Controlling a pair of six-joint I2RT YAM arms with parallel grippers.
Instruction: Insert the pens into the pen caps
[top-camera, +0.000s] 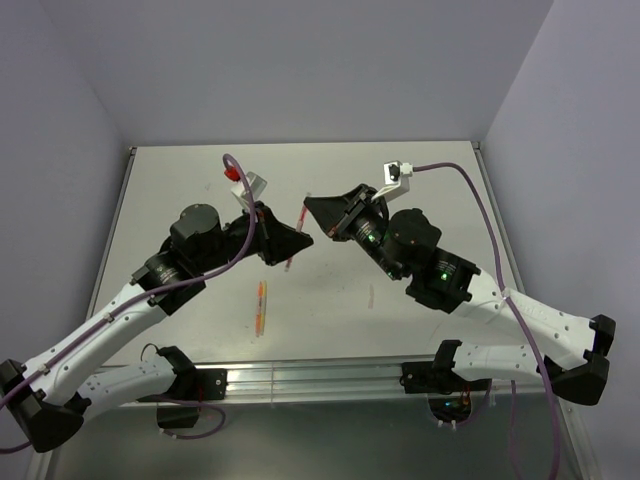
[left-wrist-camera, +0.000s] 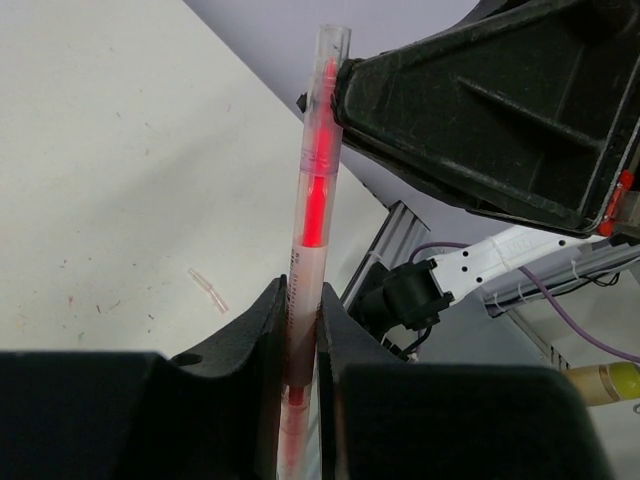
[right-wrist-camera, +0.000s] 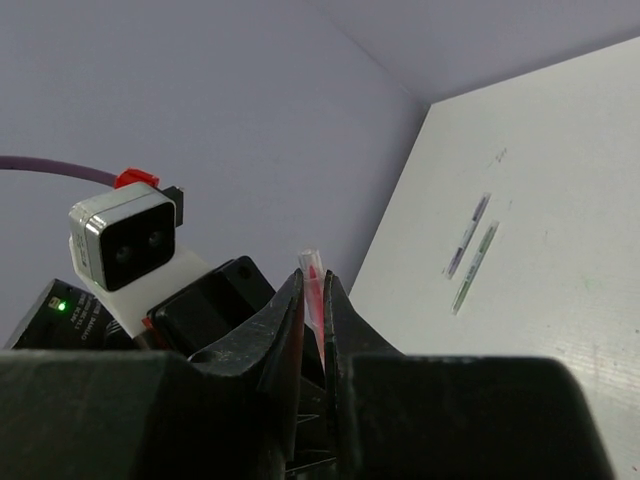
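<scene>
Two grippers are sharing one red pen above the table: the left gripper is clamping its barrel, and the right gripper is pinching the clear cap over its tip. That cap is looking nearly seated. An orange pen, a yellow pen, a grey pen and a green pen are lying on the table, probably awaiting their turn, beside a loose cap.

Even soft light, faint shadows; wrist-view foregrounds blurred.

red pen: aloft (clear barrel) | orange pen and yellow pen: lying flat, side by side
</scene>
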